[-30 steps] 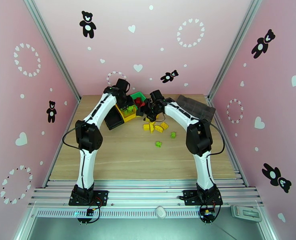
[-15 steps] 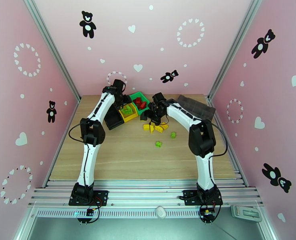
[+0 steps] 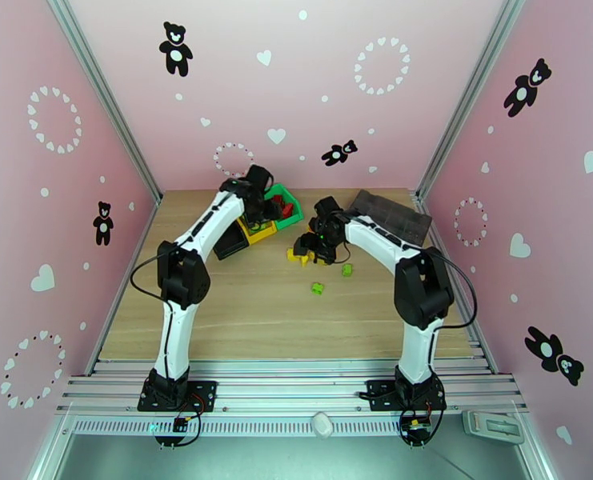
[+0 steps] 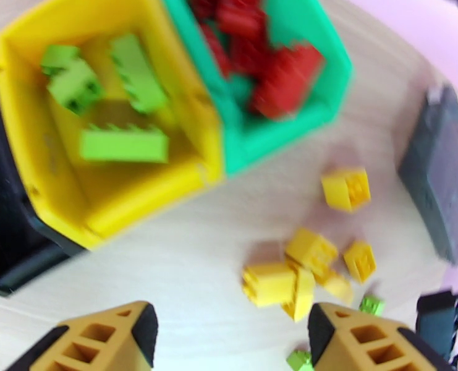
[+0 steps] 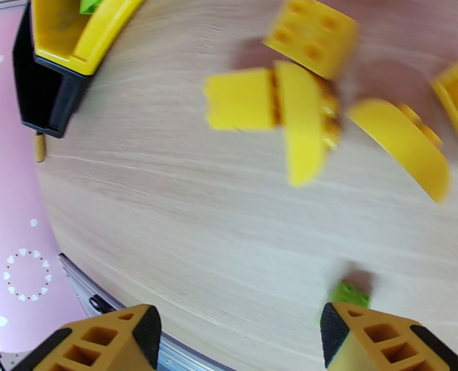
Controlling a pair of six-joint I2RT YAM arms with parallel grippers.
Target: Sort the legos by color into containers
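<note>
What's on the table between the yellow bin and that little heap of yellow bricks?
Nothing: in the left wrist view, bare tabletop separates the yellow bin from the yellow bricks.

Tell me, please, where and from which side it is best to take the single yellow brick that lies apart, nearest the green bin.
Take the yellow brick by two opposite flat side walls, coming straight down from above. Its studded face seems to point upward, and it lies apart from the other yellow bricks, so both sides look free for a grip.
</note>
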